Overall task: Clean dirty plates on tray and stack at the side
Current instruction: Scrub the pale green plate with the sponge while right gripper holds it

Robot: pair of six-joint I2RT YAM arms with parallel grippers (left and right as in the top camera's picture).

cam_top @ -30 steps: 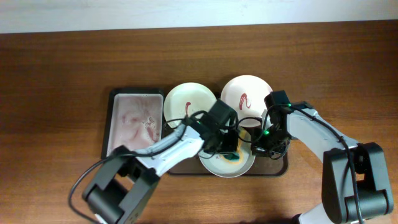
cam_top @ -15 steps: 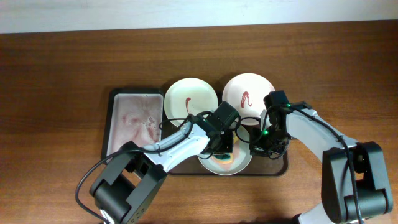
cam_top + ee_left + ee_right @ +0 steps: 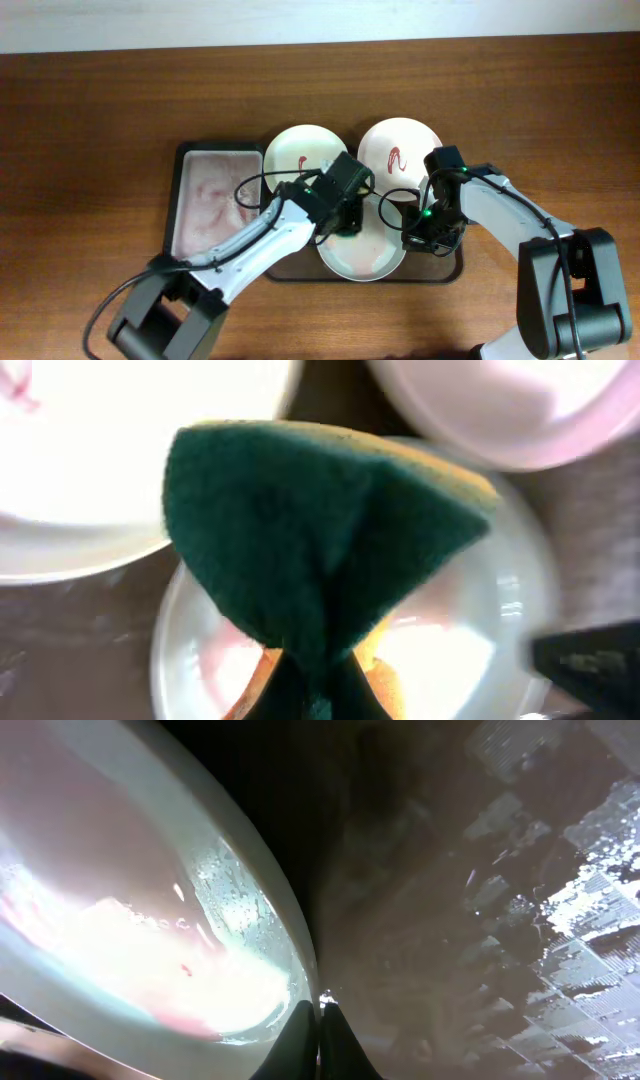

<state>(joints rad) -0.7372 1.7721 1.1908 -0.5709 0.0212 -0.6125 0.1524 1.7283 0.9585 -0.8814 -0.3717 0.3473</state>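
The dark brown tray [image 3: 448, 268] holds three plates. Two white plates with red squiggles sit at the back, one on the left [image 3: 300, 155] and one on the right [image 3: 397, 148]. The pale greenish plate [image 3: 365, 260] is at the front, wet with a faint pink smear. My left gripper [image 3: 345, 215] is shut on a green-yellow sponge [image 3: 300, 530] over the front plate's back-left edge [image 3: 200, 660]. My right gripper [image 3: 415, 235] is shut on that plate's right rim [image 3: 270, 920]. Its fingers [image 3: 320, 1025] pinch the edge above the wet tray floor [image 3: 480, 920].
A narrower black basin [image 3: 172, 200] with pinkish liquid lies directly left of the tray. Brown wood-grain tabletop [image 3: 90, 150] spreads to the left, right and back. The table's far edge meets a pale wall at the top.
My left gripper has carried the sponge from the front plate's middle to its back-left edge. The plate's middle now shows. The right gripper has kept its hold on the rim.
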